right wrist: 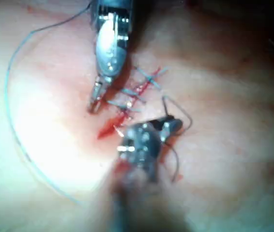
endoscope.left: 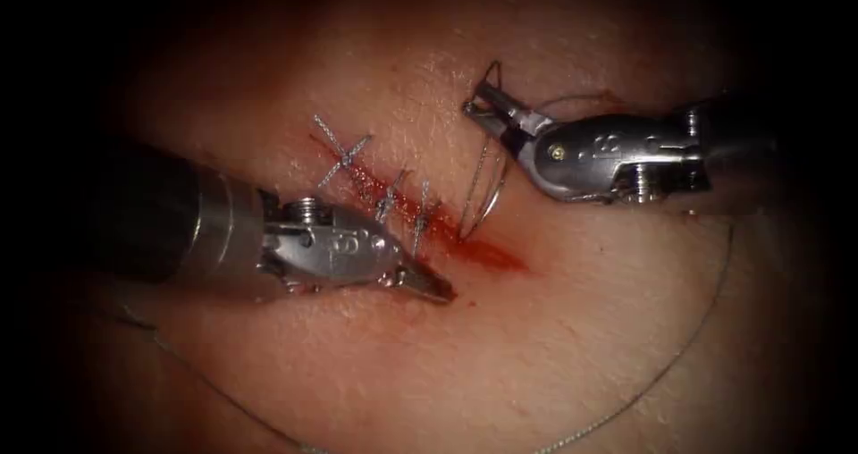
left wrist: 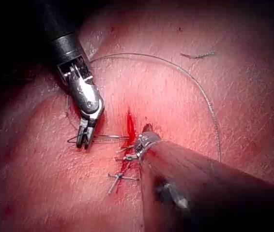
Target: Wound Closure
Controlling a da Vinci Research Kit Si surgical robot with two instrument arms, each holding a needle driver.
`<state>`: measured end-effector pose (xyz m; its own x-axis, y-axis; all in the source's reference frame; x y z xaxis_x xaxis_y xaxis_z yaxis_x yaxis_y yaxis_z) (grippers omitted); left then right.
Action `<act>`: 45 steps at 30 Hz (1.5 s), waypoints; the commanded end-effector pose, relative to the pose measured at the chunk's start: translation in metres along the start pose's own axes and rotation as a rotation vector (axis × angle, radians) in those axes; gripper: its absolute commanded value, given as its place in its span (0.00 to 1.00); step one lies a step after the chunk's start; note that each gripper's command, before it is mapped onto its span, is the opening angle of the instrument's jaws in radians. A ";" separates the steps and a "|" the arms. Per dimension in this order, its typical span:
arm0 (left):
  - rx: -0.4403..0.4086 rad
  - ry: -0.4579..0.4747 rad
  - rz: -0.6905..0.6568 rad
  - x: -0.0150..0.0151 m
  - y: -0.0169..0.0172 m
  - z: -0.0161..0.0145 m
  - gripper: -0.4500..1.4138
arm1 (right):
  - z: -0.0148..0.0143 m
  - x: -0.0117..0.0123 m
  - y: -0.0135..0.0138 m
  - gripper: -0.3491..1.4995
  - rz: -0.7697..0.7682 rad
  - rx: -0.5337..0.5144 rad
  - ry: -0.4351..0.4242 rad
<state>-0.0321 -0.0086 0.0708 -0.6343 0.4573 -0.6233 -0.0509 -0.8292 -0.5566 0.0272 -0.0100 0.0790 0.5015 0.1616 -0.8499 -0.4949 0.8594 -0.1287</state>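
Right of the cut [endoscope.left: 429, 217], right end effector [endoscope.left: 478, 107] clamps looped thread [endoscope.left: 483, 190] — left end effector [endoscope.left: 429, 284] clenched, empty.

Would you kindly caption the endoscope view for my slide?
Right tool holds thread looped from the partly stitched cut; left tool rests beside it.

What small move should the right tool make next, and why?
Probably draw the right end effector away from the cut: it is shut on thread that hangs in slack loops to the cut's right edge. The left end effector, shut, seemingly empty, rests beside it.
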 end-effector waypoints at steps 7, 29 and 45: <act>-0.006 0.000 0.008 -0.0009 0.0007 -0.0001 0.00 | 0.0001 0.0007 -0.0019 0.00 -0.101 -0.025 -0.029; -0.004 0.000 0.007 -0.0007 0.0010 0.0002 0.00 | 0.0004 0.0027 -0.0029 0.00 -0.157 -0.058 -0.027; -0.003 -0.002 0.014 -0.0015 0.0006 0.0003 0.00 | -0.0010 0.0036 -0.0021 0.00 -0.022 -0.043 0.037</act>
<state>-0.0308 -0.0094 0.0713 -0.6376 0.4434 -0.6299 -0.0405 -0.8359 -0.5474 0.0288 -0.0111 0.0750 0.4644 0.1397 -0.8745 -0.5220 0.8409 -0.1429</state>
